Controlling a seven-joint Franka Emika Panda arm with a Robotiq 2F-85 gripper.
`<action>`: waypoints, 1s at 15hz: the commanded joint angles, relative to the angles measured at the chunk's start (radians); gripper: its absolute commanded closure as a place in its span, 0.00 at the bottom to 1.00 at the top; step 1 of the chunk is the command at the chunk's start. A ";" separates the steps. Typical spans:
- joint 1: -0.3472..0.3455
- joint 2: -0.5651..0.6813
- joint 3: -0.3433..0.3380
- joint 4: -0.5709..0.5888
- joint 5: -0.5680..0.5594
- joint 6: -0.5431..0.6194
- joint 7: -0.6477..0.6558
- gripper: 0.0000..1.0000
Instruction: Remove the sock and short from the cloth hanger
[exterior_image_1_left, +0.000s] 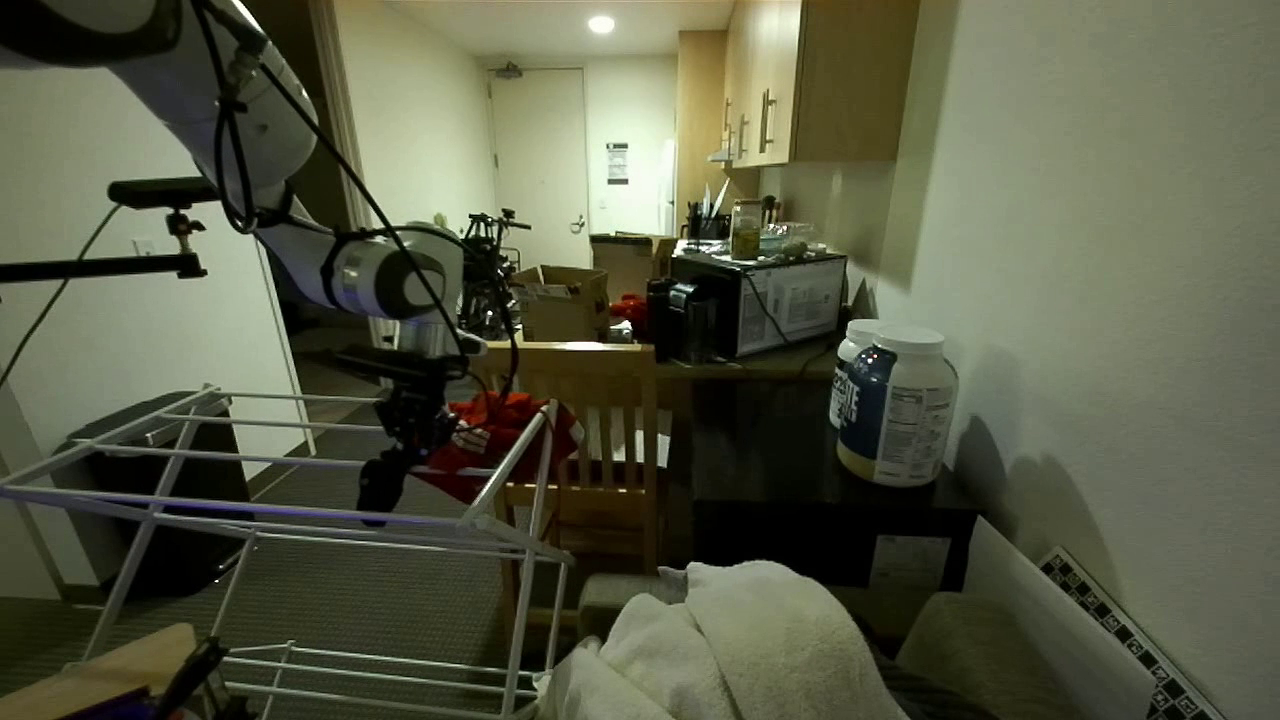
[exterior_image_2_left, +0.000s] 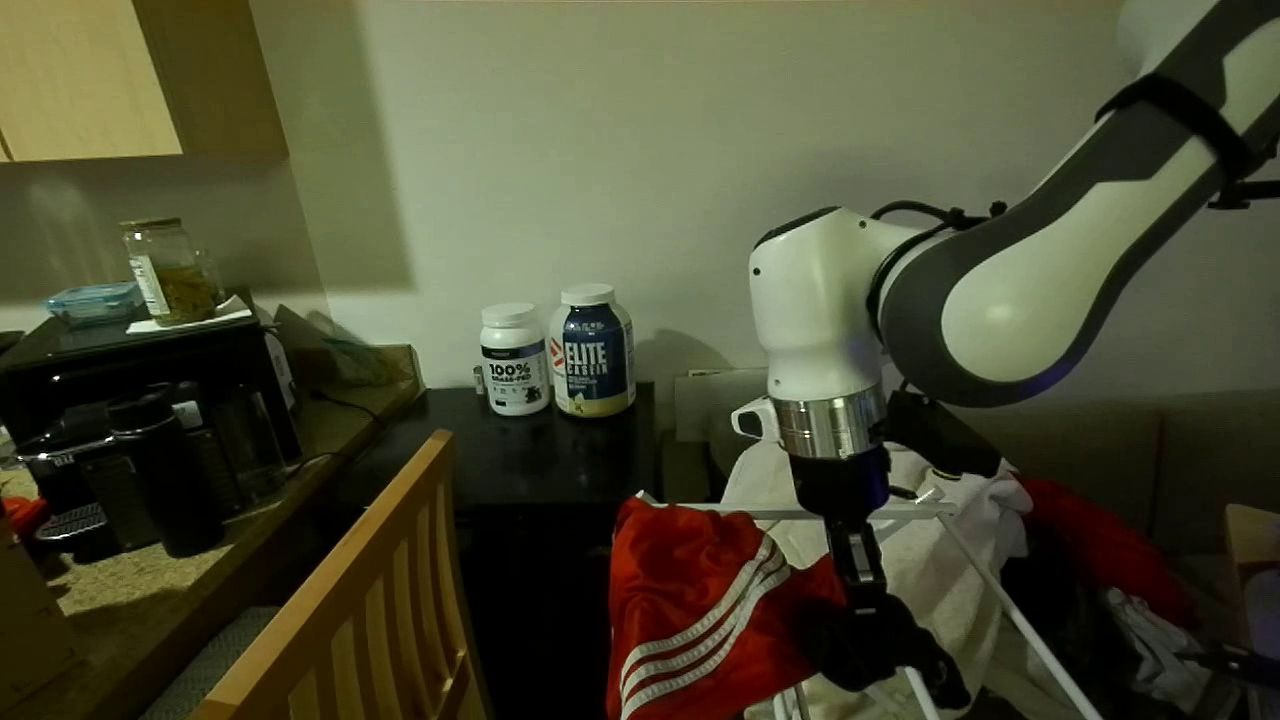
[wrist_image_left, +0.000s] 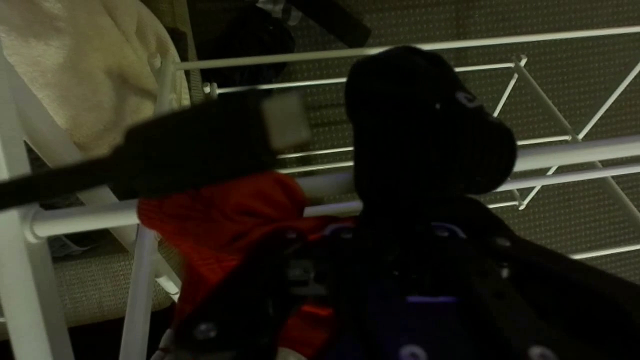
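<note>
As far as the dark wrist view let you judge, you had the gripper (wrist_image_left: 395, 225) drawn closed on the black sock (wrist_image_left: 425, 120), which bunched out past the fingertips over the rails of the white hanger (exterior_image_1_left: 513, 458). You couldn't tell whether the cloth was fully off the rail behind it. The red shorts (exterior_image_2_left: 680, 570) hung on the hanger's end, right beside the sock, so likely your next job.

That closeness was your main risk: red fabric lay against or just behind one finger, you couldn't tell which, and a sideways pull could have dragged the shorts half off. If a fold of the sock was caught on the rail, lifting fast might have tipped what looked a light frame — or slid the sock out of the pinch, since black cloth on a black gripper gave you little to read the grip by. The cable (wrist_image_left: 55, 181) with its blurred plug (wrist_image_left: 286, 120) crossed the wrist view above the shorts; slack there might have snagged a bar.

The wooden chair (exterior_image_1_left: 565, 362) stood near the shorts and limited a swing that way. The white towel (exterior_image_1_left: 760, 640) was heaped just beside the hanger's end, and beyond it two tubs (exterior_image_2_left: 594, 355) stood on the dark desk (exterior_image_2_left: 500, 465) — well apart from the gripper.
</note>
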 joint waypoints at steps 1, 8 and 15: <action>-0.007 -0.003 -0.008 0.007 0.006 -0.036 0.020 0.97; -0.057 -0.020 -0.055 0.063 0.038 -0.076 0.014 0.97; -0.095 -0.047 -0.089 0.098 0.050 -0.073 0.026 0.97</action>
